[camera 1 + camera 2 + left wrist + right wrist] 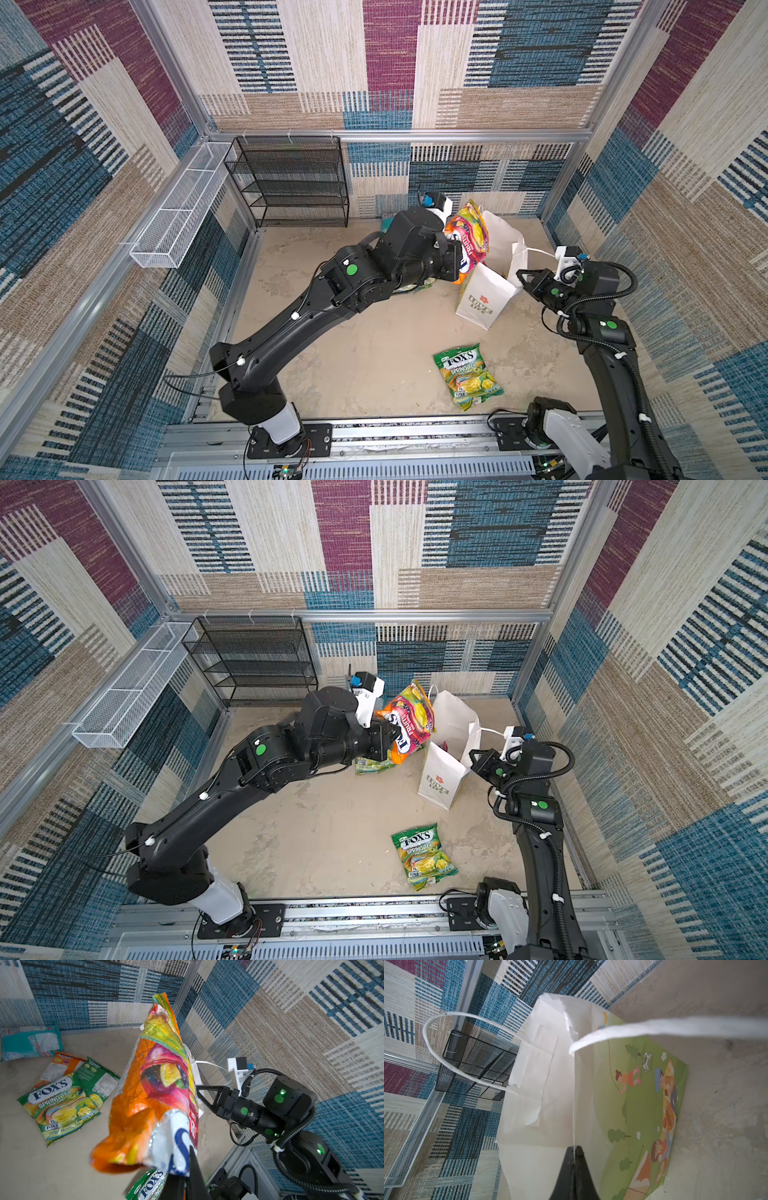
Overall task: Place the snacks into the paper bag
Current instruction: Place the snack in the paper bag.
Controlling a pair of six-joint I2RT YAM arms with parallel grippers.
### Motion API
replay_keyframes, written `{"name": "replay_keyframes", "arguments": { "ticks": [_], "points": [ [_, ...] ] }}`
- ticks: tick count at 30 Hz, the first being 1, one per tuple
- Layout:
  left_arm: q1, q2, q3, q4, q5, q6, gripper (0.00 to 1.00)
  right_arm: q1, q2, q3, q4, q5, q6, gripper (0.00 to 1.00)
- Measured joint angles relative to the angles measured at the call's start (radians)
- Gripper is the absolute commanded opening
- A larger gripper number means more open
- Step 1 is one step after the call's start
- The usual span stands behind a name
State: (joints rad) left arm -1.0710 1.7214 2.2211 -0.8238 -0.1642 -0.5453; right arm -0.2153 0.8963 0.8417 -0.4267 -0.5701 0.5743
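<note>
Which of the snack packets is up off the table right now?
The orange FOX'S Fruits packet, pinched in the left gripper beside the paper bag. The green Spring Tea packet, like the rest, lies flat.

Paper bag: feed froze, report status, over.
Left gripper shut on orange packet, raised beside paper bag. Right gripper shut on bag's edge. Nothing seen blocking its opening.

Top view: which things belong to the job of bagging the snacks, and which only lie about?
Job: paper bag; orange packet, lifted beside the bag; near green packet; far green packets.
Lying about: black wire rack; white mesh basket.
</note>
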Motion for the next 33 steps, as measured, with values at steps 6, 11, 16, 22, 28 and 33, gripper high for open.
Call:
{"name": "replay_keyframes", "arguments": {
  "ticks": [6,11,16,22,28,33],
  "points": [
    [-0.032,0.27,0.418,-0.122,-0.06,0.132,0.0,0.0,0.013,0.031,-0.017,0.006,-0.002,0.0],
    [-0.037,0.373,0.512,-0.161,-0.124,0.209,0.0,0.0,0.014,0.035,-0.032,0.017,-0.008,0.0],
    [-0.037,0.425,0.512,-0.159,-0.169,0.266,0.0,0.0,0.014,0.034,-0.034,0.021,-0.015,0.0],
    [-0.038,0.478,0.511,-0.143,-0.192,0.312,0.0,0.0,0.008,0.029,-0.033,0.021,-0.019,0.0],
    [-0.038,0.523,0.511,-0.122,-0.2,0.344,0.0,0.0,0.002,0.021,-0.033,0.02,-0.023,0.0],
    [-0.038,0.542,0.511,-0.085,-0.213,0.365,0.0,0.0,-0.003,0.018,-0.033,0.02,-0.026,0.0]
  ]
}}
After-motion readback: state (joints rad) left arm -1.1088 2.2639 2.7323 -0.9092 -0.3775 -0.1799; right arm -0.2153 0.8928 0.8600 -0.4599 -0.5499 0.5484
